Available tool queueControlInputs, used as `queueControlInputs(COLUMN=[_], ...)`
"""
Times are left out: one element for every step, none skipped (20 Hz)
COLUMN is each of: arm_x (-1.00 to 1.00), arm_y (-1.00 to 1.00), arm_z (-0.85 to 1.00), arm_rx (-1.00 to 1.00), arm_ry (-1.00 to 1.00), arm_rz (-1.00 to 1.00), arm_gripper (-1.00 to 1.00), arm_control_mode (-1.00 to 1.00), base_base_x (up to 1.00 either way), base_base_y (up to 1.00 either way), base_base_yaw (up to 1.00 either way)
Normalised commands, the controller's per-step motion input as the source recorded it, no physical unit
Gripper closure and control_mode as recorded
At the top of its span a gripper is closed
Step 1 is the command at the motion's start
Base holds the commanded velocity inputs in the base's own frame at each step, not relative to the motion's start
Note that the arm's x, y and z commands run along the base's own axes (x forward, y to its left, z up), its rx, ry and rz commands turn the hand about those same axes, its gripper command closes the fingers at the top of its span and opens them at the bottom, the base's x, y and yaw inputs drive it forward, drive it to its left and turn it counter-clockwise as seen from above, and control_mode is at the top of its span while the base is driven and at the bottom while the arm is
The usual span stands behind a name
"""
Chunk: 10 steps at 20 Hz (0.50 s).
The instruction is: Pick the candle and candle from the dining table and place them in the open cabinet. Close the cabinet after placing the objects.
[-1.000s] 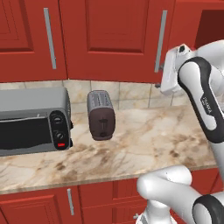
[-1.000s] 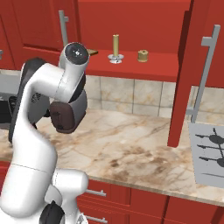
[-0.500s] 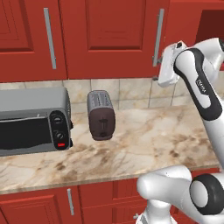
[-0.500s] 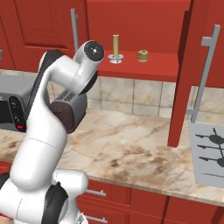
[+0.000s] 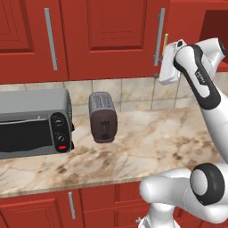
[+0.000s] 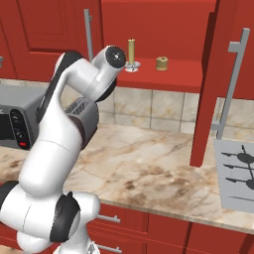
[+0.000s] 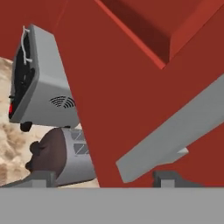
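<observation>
- Gripper point(image 7: 100, 177) raised at the cabinet point(image 6: 163, 74) door's lower corner; jaws parted, nothing between them. The long grey bar handle point(image 7: 175, 131) slants just ahead of the fingertips point(image 7: 168, 177).
- Stick candle point(image 6: 131, 50): slim, olive-gold, upright on a clear round dish, on the red inner shelf just beyond the hand.
- Squat candle point(image 6: 161, 63): short, brass-gold, same shelf, farther from the gripper, apart from the stick candle.
- Cabinet is open; right door point(image 6: 218, 74) swung out, grey handle on its edge.
- Below the gripper on the marbled counter point(image 5: 147, 142): dark toaster point(image 5: 103, 116), and beyond it a grey toaster oven point(image 5: 33, 122).
</observation>
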Motion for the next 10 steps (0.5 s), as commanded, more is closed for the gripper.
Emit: queueControlInputs(arm_x=[0.33, 0.34, 0.34, 0.35, 0.33, 0.32, 0.31, 0.3, 0.31, 0.31], arm_y=[0.0, 0.0, 0.0, 0.0, 0.0, 0.0, 0.0, 0.0, 0.03, 0.01], arm_z=[-0.11, -0.1, -0.09, -0.1, -0.11, -0.11, -0.15, -0.17, -0.2, -0.21], arm_rx=[0.0, 0.0, 0.0, 0.0, 0.0, 0.0, 0.0, 0.0, 0.0, 0.0], arm_ry=[-0.1, -0.1, -0.11, -0.1, -0.08, -0.08, -0.09, -0.09, -0.09, -0.07], arm_rz=[0.02, 0.02, 0.01, 0.01, 0.0, 0.0, 0.0, 0.0, 0.0, 0.0], arm_gripper=[-1.0, -1.0, -1.0, -1.0, -1.0, -1.0, -1.0, -1.0, -1.0, -1.0], arm_control_mode=[-1.0, -1.0, -1.0, -1.0, -1.0, -1.0, -1.0, -1.0, -1.0, -1.0], base_base_x=[0.0, 0.0, 0.0, 0.0, 0.0, 0.0, 0.0, 0.0, 0.0, 0.0], base_base_y=[0.0, 0.0, 0.0, 0.0, 0.0, 0.0, 0.0, 0.0, 0.0, 0.0], base_base_yaw=[0.0, 0.0, 0.0, 0.0, 0.0, 0.0, 0.0, 0.0, 0.0, 0.0])
